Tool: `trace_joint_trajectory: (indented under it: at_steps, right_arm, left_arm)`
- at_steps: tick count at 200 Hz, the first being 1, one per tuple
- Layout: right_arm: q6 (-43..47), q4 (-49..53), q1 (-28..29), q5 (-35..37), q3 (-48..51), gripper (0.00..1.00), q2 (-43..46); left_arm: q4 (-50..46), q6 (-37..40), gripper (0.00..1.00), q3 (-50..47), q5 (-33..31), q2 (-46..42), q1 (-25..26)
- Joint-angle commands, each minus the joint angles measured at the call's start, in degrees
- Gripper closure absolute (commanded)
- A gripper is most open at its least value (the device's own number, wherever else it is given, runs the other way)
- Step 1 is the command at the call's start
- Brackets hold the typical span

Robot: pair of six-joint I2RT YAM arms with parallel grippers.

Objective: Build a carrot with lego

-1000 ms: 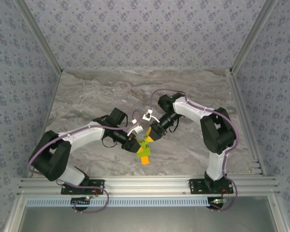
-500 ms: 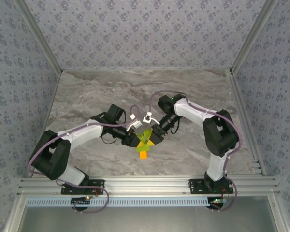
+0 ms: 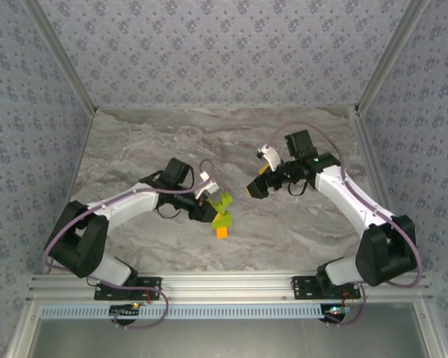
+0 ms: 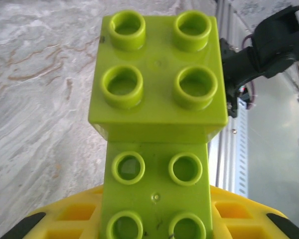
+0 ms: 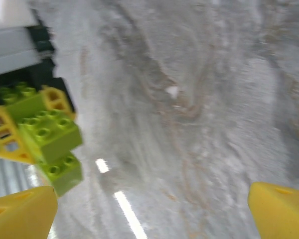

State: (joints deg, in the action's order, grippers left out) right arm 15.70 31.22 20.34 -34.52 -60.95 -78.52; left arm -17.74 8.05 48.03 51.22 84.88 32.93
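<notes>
Right gripper [image 3: 258, 184] withdrew; left gripper [image 3: 211, 208] (clamped) holds carrot [image 3: 222, 218].

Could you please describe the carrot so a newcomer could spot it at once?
On the marble table, follow the left arm to its claw, near the middle. The carrot is clamped there: stacked lime-green bricks ending in one orange brick.

Lime-green and orange carrot [image 3: 223, 218] in left pincer [image 3: 212, 210]

Smooth, glossy lime-green plastic carrot [image 4: 159, 99] between the matt yellow plastic left fingers [image 4: 72, 219], polished marble-look table [image 4: 35, 99] with a soft sheen under them, bare ribbed metal rail [image 4: 240, 164] past the fingertips.
</notes>
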Motion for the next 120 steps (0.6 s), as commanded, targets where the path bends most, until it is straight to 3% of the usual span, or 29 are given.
trace_joint_trajectory:
  at_steps: [1,60,120]
  right_arm:
    - [-6.2,-7.5,-0.7,11.2,3.9,0.0,4.5]
    - [-15.6,-18.5,-0.8,24.1,16.0,0.0,11.2]
    - [-25.2,-16.3,4.5,36.4,14.3,0.0,6.5]
  left_arm:
    - [1.6,-0.6,0.87,2.3,-9.2,-0.9,1.0]
    - [7.9,-1.2,0.88,0.1,-33.2,-8.4,3.8]
    - [14.9,-4.0,0.87,-6.8,-43.9,-11.0,8.1]
